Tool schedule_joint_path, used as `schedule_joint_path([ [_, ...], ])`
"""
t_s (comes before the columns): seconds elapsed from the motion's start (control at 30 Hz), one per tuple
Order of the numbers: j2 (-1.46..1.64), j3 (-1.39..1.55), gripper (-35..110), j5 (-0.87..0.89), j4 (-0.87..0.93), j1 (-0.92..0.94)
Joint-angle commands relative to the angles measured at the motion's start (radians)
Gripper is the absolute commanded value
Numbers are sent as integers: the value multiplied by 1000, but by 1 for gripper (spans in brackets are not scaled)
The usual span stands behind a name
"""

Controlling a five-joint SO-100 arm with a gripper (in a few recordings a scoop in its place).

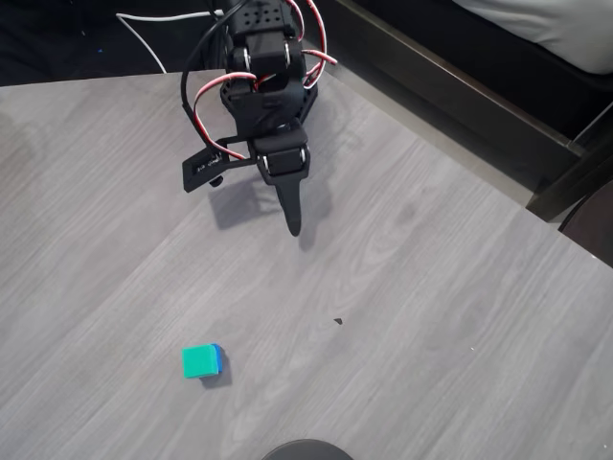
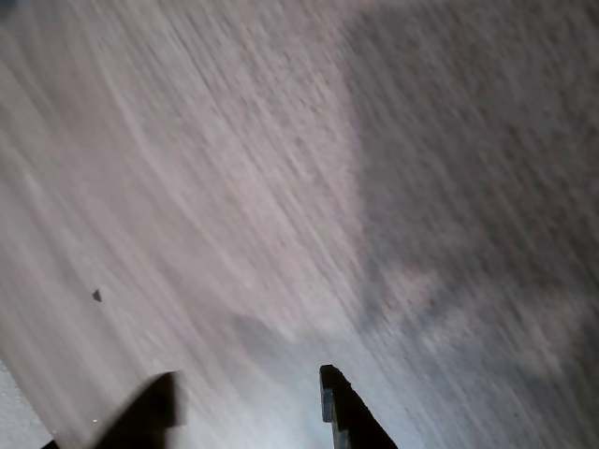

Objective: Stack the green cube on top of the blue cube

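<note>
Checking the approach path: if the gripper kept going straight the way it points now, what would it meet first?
Probably just the bare table. In the overhead view the gripper points down the picture, and the green cube atop the blue cube lies off to the left of that line. Depth is unclear.

From my remote station this reads as a home room, likely a bedroom: a grey wood-grain table (image 1: 431, 287) stands beside a dark bed frame (image 1: 450, 86) carrying pale bedding (image 1: 556, 24).
</note>
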Motion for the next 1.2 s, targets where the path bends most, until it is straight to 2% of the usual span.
schedule_joint_path([
  [0.0,28,2,0,37,2,-11],
  [1.17,28,5,0,-6,48,-14],
])
